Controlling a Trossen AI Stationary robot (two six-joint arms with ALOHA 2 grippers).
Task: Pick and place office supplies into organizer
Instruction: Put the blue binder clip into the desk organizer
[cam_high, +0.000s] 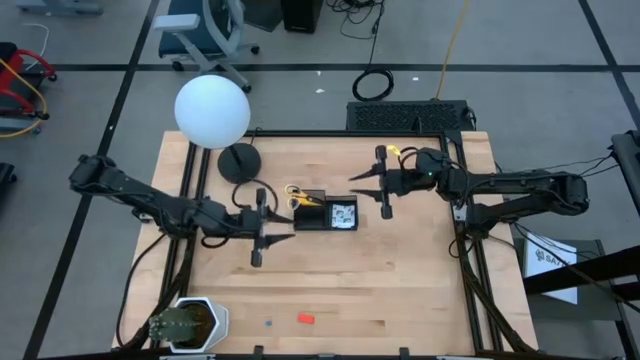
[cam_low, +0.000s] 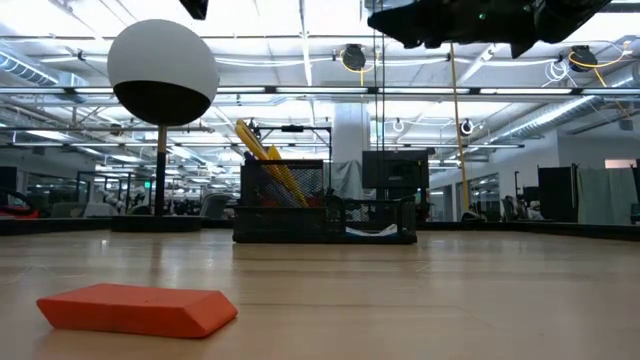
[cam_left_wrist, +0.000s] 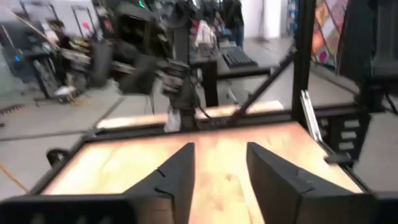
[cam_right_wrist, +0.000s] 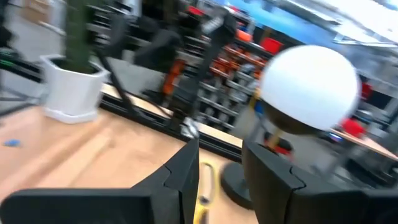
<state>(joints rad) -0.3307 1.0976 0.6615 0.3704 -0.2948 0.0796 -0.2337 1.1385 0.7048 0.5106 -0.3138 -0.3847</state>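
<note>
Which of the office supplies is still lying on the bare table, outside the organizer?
The red eraser, alone on the wood near the table's front edge. The yellow-handled scissors already stand in the black organizer.

My left end effector (cam_high: 262, 228): fingers parted, holding nothing | my right end effector (cam_high: 381, 182): fingers parted, holding nothing | both arms reach inward

One table (cam_high: 400, 290), carrying: one black organizer (cam_high: 325, 214); one pair of yellow-handled scissors (cam_high: 299, 196), standing in the organizer; one red eraser (cam_high: 306, 318); one small blue item (cam_high: 268, 323) near the eraser, too small to identify; one lamp with a white globe (cam_high: 212, 111) on a round black base (cam_high: 240, 161); one potted plant in a white pot (cam_high: 186, 323) at the table's edge. Two robot arms, each with one gripper: left gripper (cam_high: 258, 229), right gripper (cam_high: 385, 182)
</note>
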